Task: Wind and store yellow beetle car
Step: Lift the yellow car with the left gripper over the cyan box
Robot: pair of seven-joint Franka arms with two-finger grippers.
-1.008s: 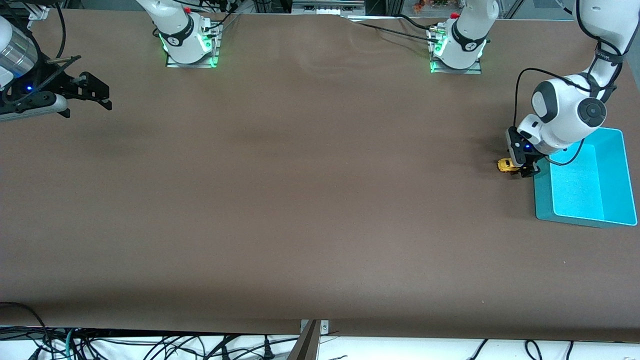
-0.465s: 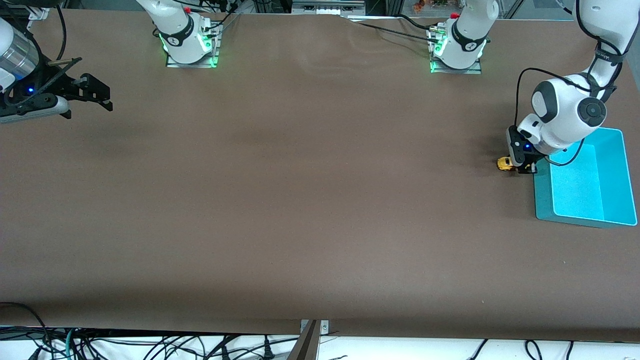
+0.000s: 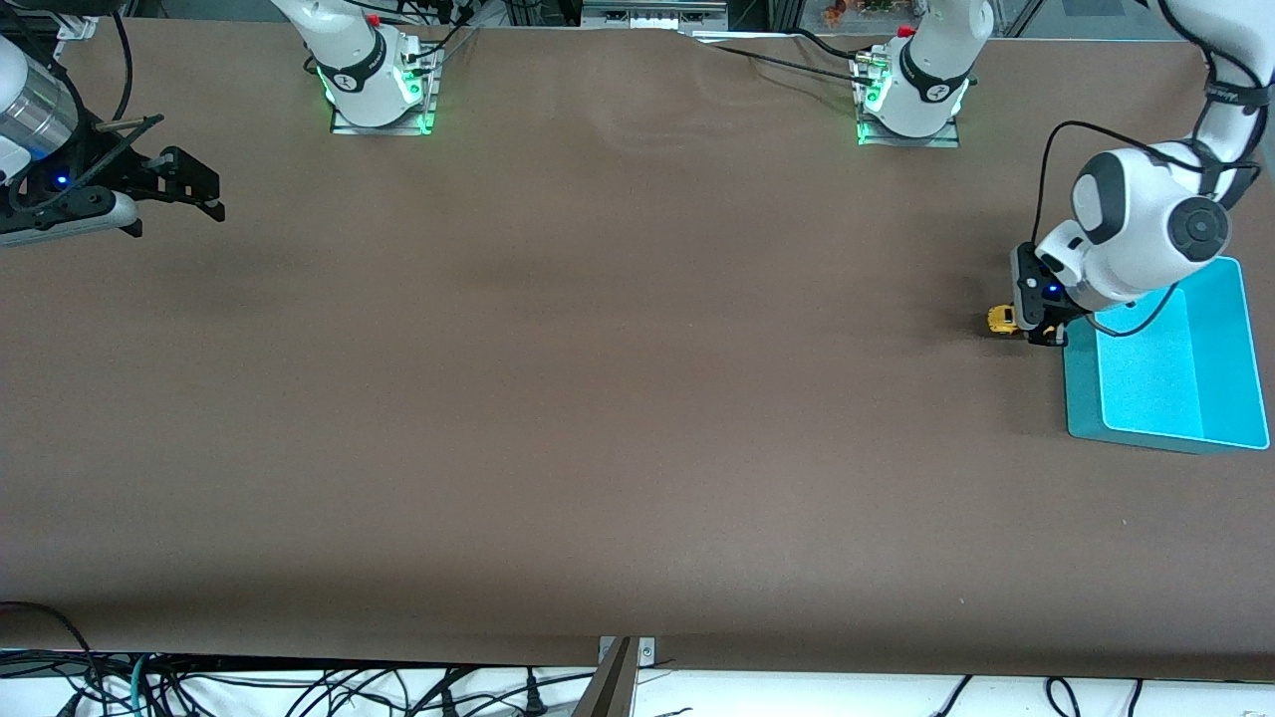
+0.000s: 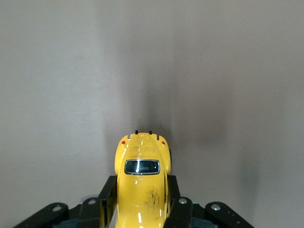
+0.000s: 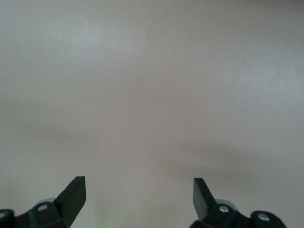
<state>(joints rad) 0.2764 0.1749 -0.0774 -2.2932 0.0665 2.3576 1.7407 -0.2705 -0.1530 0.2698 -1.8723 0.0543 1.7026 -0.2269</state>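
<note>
The yellow beetle car [image 3: 1002, 320] [image 4: 141, 180] is a tiny rounded toy with a dark rear window. My left gripper [image 3: 1034, 324] [image 4: 141, 197] is shut on it, a black finger pressed on each flank, just beside the teal bin [image 3: 1081, 398] at the left arm's end of the table. Whether its wheels touch the brown tabletop I cannot tell. My right gripper [image 3: 204, 189] [image 5: 139, 192] waits open over the right arm's end of the table, with nothing between its fingers.
The teal bin holds nothing that I can see and stands with its open top up. Both arm bases [image 3: 379, 85] [image 3: 911, 95] stand along the table's edge farthest from the front camera. Bare brown tabletop [image 3: 598, 378] spreads between the two grippers.
My left gripper's fingers have shut on the car's sides. The left arm has risen a little and the car has shifted slightly with it. The right arm has barely moved.
</note>
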